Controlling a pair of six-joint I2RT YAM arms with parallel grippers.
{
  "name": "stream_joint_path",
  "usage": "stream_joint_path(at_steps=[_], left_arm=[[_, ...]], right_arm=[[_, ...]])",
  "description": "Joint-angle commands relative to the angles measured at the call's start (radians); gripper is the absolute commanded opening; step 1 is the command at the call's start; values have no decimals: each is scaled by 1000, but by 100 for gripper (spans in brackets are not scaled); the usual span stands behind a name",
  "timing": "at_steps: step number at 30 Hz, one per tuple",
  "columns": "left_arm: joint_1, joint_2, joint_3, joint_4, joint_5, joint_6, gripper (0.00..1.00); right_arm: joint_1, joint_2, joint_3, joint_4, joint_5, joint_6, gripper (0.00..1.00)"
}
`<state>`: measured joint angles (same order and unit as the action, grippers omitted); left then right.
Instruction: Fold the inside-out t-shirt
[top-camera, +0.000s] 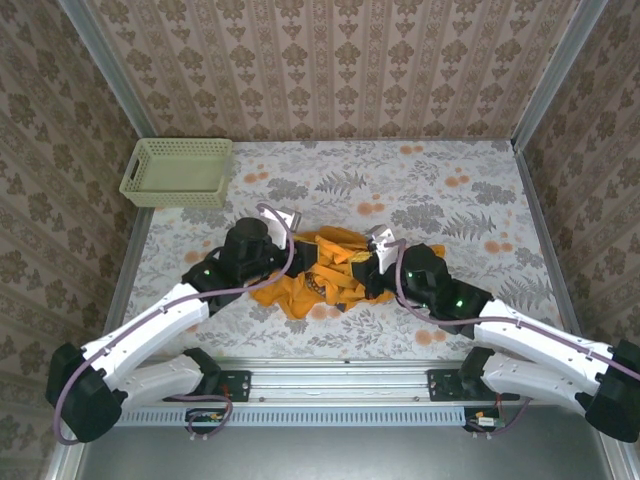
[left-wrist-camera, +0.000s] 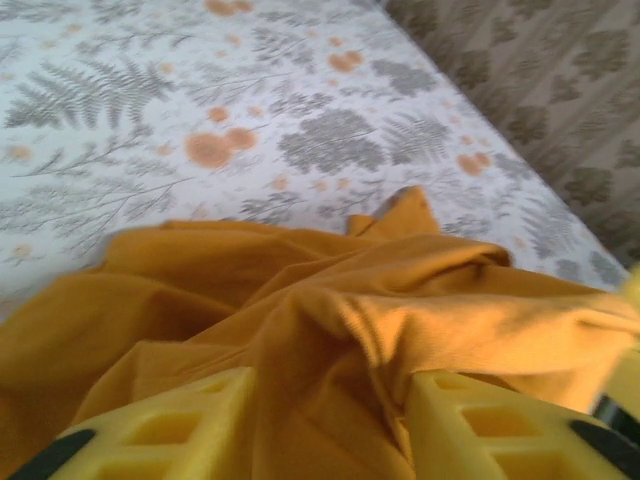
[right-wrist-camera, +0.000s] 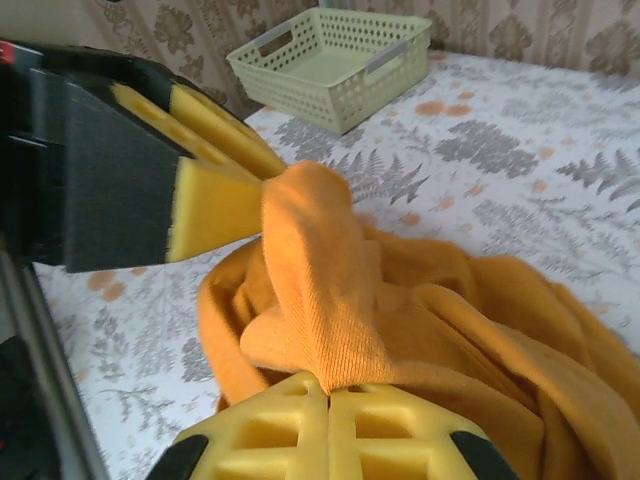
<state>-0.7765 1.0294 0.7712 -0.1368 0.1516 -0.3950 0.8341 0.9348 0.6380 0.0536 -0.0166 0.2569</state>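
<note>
On the fern-printed tablecloth (top-camera: 450, 190), between damask-papered walls (top-camera: 330, 70), lies the crumpled t-shirt (top-camera: 290, 292).

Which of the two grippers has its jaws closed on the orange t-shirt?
The right gripper: its jaws meet, pinching a fold of the t-shirt. The left gripper has its jaws apart over the cloth.

The t-shirt (right-wrist-camera: 330, 300) is soft, matt, finely knitted orange cloth; the basket (top-camera: 175, 194) is pale green mesh plastic; the worktop (top-camera: 450, 190) cover looks matt.
</note>
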Motion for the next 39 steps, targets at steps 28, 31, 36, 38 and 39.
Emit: stream_joint_path(at_steps=[28, 31, 36, 38, 39], left_arm=[[-196, 19, 103, -86, -186, 183, 6], [-196, -5, 84, -49, -79, 182, 0], [-187, -20, 61, 33, 81, 149, 0], [-160, -9, 57, 59, 99, 111, 0], [-139, -1, 57, 67, 99, 87, 0]], right_arm=[[-151, 20, 238, -332, -165, 204, 0], [-202, 44, 252, -336, -158, 223, 0], [-232, 113, 301, -399, -58, 210, 16], [-209, 120, 302, -418, -13, 183, 30], [-186, 112, 291, -416, 17, 170, 35]])
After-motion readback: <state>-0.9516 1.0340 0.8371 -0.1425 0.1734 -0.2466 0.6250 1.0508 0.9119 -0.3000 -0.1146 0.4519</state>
